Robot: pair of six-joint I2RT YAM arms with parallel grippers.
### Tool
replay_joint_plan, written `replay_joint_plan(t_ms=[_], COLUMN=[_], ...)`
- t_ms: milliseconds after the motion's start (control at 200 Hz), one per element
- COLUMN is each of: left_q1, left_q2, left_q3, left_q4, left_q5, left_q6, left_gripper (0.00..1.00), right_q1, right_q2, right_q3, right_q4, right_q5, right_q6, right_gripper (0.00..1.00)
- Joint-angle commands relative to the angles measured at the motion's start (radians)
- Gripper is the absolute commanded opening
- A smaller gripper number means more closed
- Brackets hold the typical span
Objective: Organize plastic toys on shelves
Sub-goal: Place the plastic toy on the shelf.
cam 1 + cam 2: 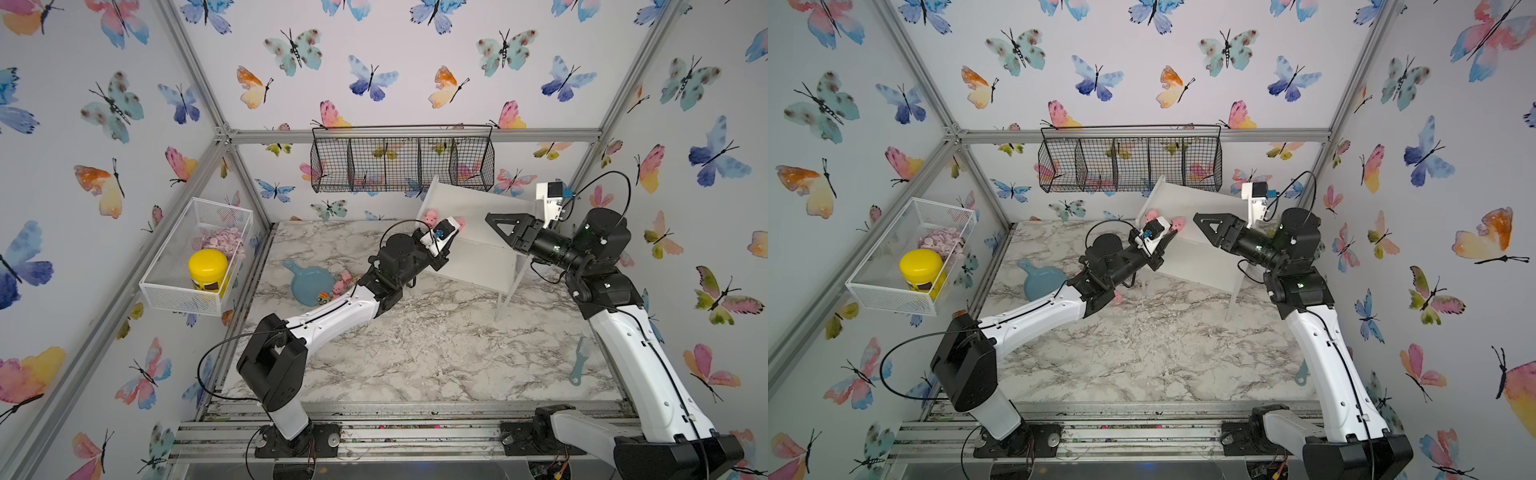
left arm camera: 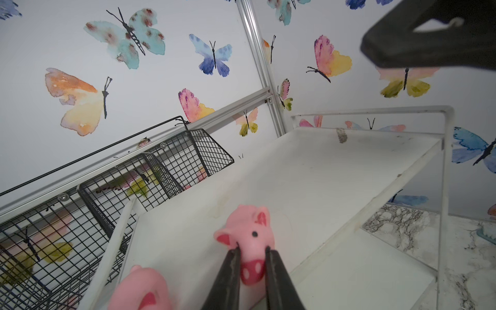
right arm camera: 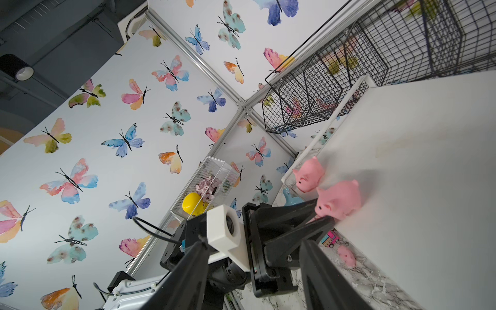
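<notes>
Our left claw (image 2: 252, 251) nips a pig (image 2: 249, 230) by the snout at the shelf (image 2: 308, 182) top's edge, beside another pig (image 2: 139, 291); released, it could topple off. Right claw (image 1: 496, 222) gapes empty above the shelf

Both arms share one build. The left arm (image 1: 332, 309) and the right arm (image 1: 640, 365) have long glossy white shells dotted with small dark screw holes, joined by chunky matt black joint housings on which tiny green lights glow. A thin black cable (image 1: 200, 365) loops out beside the left arm's lower joint, and another black cable (image 1: 615, 172) arcs over the right wrist. Each wrist carries a white boxy camera mount (image 1: 548, 203) with a black lens block and a blue connector. The right fingers (image 1: 505, 226) are flat black plastic with a triangular cut-out. The left fingers (image 2: 225, 279) are narrow, black and tapered. Black base plates (image 1: 320, 432) sit on silver rails (image 1: 415, 436) along the near edge of the bench (image 1: 415, 353).
</notes>
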Motion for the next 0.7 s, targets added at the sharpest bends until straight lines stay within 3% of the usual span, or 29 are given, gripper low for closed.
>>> replay_joint_plan(t_ms=[0,170,360,455,601,696], left_q1=[0.004,0.004,0.005,0.004,0.007,0.035], left_q2=[0.014,0.001,-0.030,-0.066,-0.162,-0.255], left_q3=[0.024,0.015,0.020,0.015,-0.029,-0.089], left_q4=[-0.039,-0.050,-0.080,-0.096,-0.117,-0.120], left_q5=[-0.020,0.006,0.053,0.083,0.110,0.121], left_q6=[-0.020,-0.029,-0.040,-0.050,-0.066,-0.142], left_gripper=[0.24,0.37,0.41,0.49,0.62,0.67], right_q1=[-0.003,-0.003,-0.002,-0.003,-0.003,-0.003], right_q2=[-0.019,-0.014,0.003,0.019,0.054,0.087], right_q3=[-0.006,0.000,0.026,0.049,0.081,0.131], right_q4=[0.023,-0.012,-0.059,-0.092,-0.129,-0.189], right_q5=[-0.019,-0.013,-0.008,-0.001,0.007,0.031], right_q6=[0.001,-0.019,-0.046,-0.059,-0.051,-0.053], right_gripper=[0.60,0.60,0.60,0.59,0.53,0.47])
